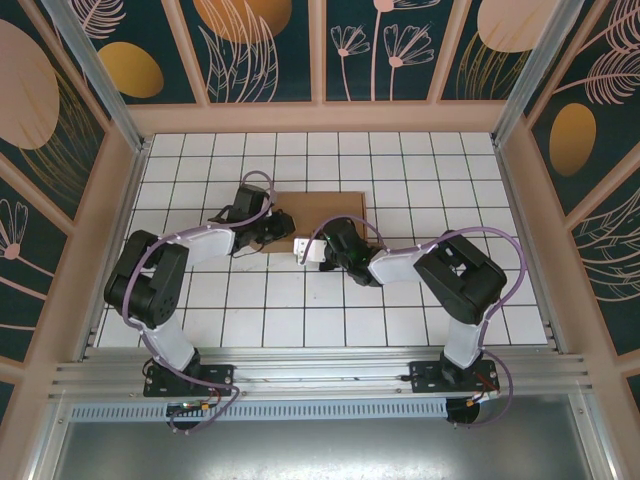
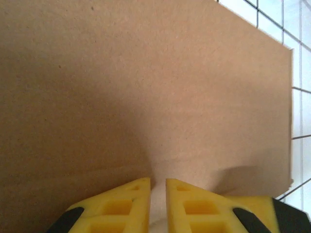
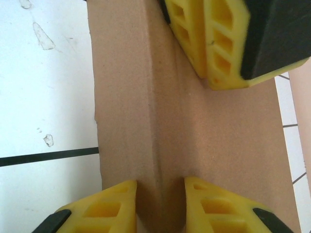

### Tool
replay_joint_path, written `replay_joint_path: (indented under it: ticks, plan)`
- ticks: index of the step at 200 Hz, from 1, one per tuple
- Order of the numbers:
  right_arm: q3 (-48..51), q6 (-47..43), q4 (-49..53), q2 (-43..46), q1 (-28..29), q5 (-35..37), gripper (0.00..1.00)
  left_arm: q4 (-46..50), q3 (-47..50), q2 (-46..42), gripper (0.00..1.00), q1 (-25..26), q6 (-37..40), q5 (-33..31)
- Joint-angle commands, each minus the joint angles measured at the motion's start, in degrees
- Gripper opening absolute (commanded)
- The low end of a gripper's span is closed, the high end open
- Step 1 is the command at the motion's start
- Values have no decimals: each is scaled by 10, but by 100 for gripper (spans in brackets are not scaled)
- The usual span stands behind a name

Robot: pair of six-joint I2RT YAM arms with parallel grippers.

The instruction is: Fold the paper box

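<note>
The paper box [image 1: 332,206] is a plain brown cardboard piece lying on the white tiled table, just beyond both grippers. My left gripper [image 1: 274,231] is at its near left corner. In the left wrist view the cardboard [image 2: 146,87] rises like a wall, and the left gripper [image 2: 158,187] is almost closed on a thin pale edge of it. My right gripper [image 1: 318,251] is at the near edge. Its yellow fingers [image 3: 109,206] stand on either side of a raised fold of the cardboard [image 3: 228,141]. The left gripper's fingers [image 3: 209,43] touch the same panel farther along.
White tiles with black lines [image 1: 300,310] stretch toward the arm bases. Wooden frame walls [image 1: 330,117] and metal posts close in the table on all sides. Bare tile [image 3: 43,97] lies left of the cardboard in the right wrist view.
</note>
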State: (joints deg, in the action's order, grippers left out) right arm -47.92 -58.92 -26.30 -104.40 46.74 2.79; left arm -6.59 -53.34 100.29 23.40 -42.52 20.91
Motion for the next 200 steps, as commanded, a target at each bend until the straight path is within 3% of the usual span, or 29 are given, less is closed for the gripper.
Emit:
replay_joint_path:
  ticks: [1,20,40,64,77,111,124,140,155,182,200]
  plan:
    - [6,44,20,21,4,-36,29,-13,25,22,16,2,-21,11]
    - [8,106,2,74,0,-51,37,0,23,19,16,2,-8,-9]
    - [11,251,-2,156,-23,-103,43,9,20,19,16,2,-3,-16]
    - [20,470,9,242,-45,-71,40,9,21,18,15,1,-2,-16]
    - [9,556,81,276,-50,-31,37,10,22,15,15,2,0,-17]
    - [21,785,173,327,-139,-66,31,18,16,19,15,2,11,-17]
    - [-10,897,254,306,-213,-145,32,22,9,24,15,2,13,-15]
    - [-11,977,284,275,-280,-253,46,23,9,23,15,2,16,-18]
    - [0,991,271,261,-284,-273,52,29,3,23,15,2,20,-21]
    - [-46,852,319,213,-271,-203,63,43,-7,18,16,2,30,-27]
    - [-67,819,310,158,-297,-211,67,64,-20,2,22,1,47,-41]
